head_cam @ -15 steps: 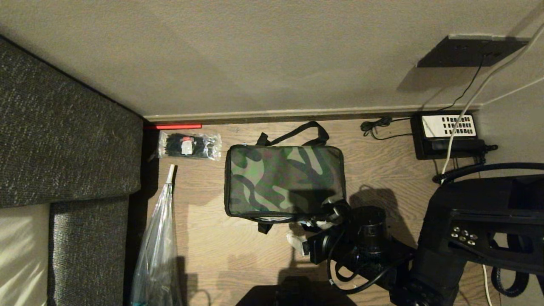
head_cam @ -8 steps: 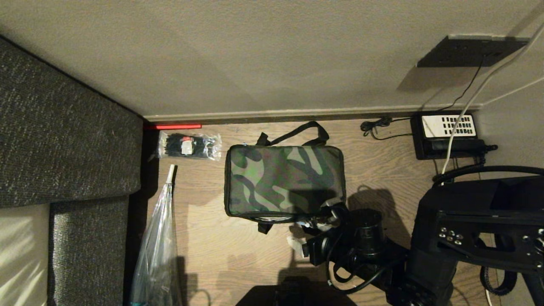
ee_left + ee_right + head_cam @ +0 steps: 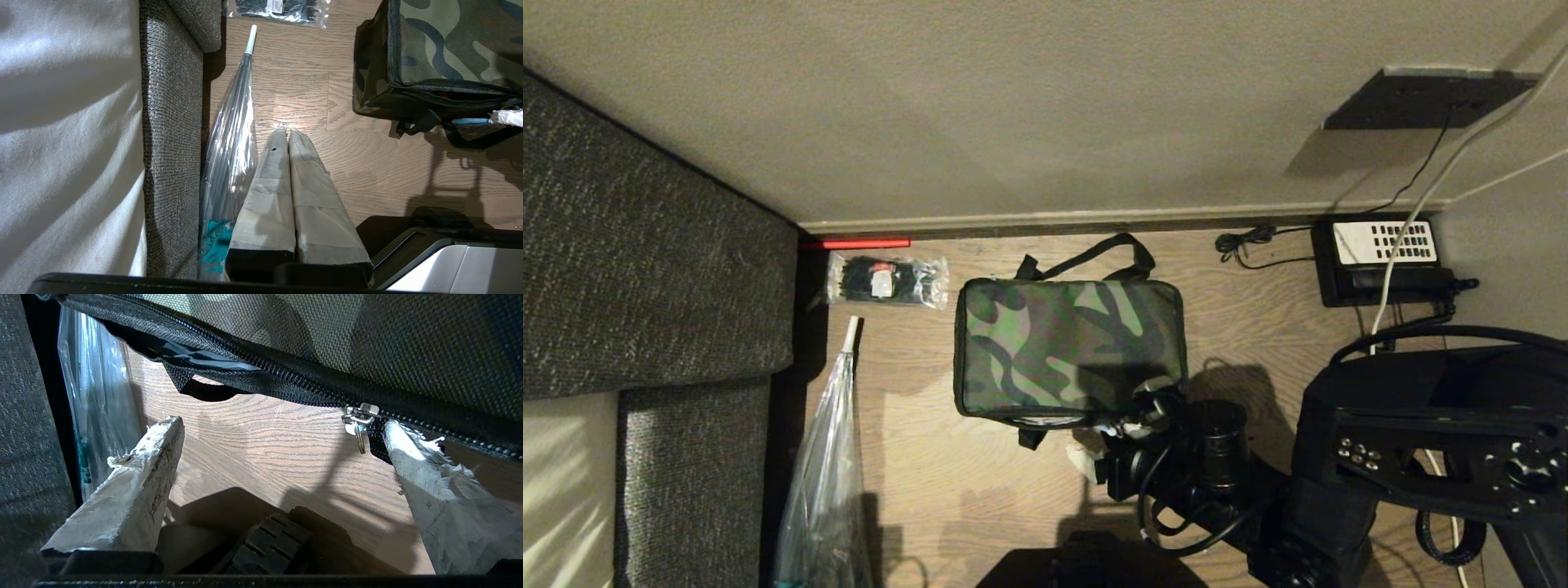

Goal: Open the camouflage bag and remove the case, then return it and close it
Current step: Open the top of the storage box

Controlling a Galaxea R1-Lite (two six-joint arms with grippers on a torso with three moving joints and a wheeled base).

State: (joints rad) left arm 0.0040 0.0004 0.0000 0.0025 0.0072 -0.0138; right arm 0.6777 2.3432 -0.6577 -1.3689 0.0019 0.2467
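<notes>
The camouflage bag [image 3: 1068, 347] sits on the wooden floor with its lid down flat and its black strap behind it. My right gripper [image 3: 1115, 429] is at the bag's near right corner, open, with nothing between its fingers. In the right wrist view the bag's zip edge [image 3: 286, 375] runs just past the open right gripper [image 3: 282, 425], and the metal zip pull [image 3: 359, 426] hangs close beside one taped fingertip [image 3: 394, 433]. My left gripper [image 3: 286, 132] hangs shut over the floor, left of the bag [image 3: 449, 41]. The case is hidden.
A clear packet of black cable ties [image 3: 886, 280] lies left of the bag near the wall. A plastic-wrapped umbrella [image 3: 825, 474] lies along the grey sofa [image 3: 645, 269]. A black desk phone [image 3: 1384, 257] with cables sits at the back right.
My right arm has shifted a little to the left along the bag's near edge. The gripper has stayed open and the bag has not moved.
</notes>
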